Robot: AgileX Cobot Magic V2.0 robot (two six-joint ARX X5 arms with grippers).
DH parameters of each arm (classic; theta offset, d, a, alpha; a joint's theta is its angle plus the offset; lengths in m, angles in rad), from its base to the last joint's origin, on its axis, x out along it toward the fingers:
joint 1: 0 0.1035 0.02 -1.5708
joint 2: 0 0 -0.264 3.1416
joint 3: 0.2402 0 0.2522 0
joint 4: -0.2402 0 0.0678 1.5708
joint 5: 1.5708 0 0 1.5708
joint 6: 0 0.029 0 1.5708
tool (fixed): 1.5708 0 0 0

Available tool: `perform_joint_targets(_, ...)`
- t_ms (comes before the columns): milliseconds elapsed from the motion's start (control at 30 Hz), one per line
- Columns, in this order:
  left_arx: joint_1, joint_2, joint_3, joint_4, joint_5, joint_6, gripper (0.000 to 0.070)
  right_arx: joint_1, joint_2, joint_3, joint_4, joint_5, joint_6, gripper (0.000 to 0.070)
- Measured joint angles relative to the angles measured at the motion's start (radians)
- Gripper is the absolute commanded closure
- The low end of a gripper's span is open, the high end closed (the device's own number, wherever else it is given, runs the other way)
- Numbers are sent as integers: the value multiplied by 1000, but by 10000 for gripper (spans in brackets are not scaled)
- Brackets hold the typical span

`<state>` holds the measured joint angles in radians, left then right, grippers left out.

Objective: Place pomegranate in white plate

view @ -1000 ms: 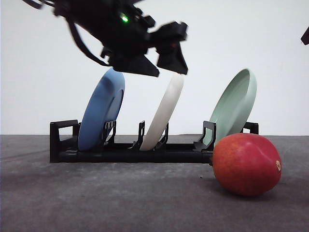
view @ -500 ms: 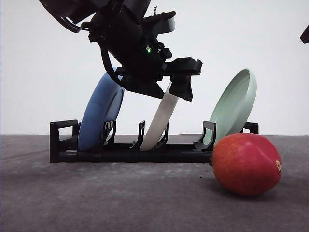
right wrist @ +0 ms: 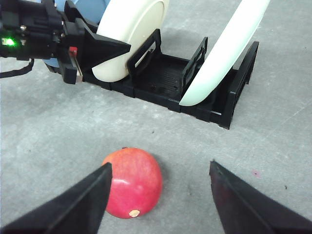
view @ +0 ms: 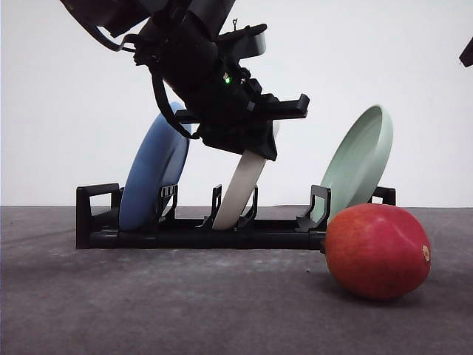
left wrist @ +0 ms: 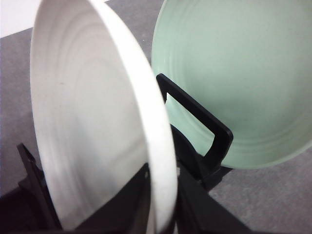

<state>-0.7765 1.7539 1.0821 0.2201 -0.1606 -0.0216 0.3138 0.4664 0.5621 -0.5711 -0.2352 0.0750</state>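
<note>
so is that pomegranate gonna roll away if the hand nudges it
Probably. The pomegranate looks smooth and rounded and rests on the flat table, so a sideways nudge could roll it. Its skin looks glossy, so it may slip between the right hand's widely spread fingers. It looks firm.

A plain white wall (view: 414,59) fills the back of the scene, evenly lit, with no windows or fixtures. Below it lies a dark grey, matte, slightly speckled table (view: 148,303), meeting the wall in 1 straight horizontal line. In the right wrist view the table (right wrist: 58,131) looks lighter grey, with fine scratches and small dark specks. Soft shadows fall on it.
</note>
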Motion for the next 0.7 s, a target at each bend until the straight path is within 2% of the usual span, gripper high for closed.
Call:
perform_joint_targets(67,0,-5,0,-2,0,-12,653,0,0,0,0,0,0,300)
perform_joint_targets(133,0,-20,0,-5,0,-33,697,0,0,0,0,0,0,300)
perform_joint_targets(367,0,-94,0,-4,-1,-129,697,0,0,0,0,0,0,300)
perform_joint_targets(700,0,-216,0,-7,0,-188,697,0,0,0,0,0,0,300)
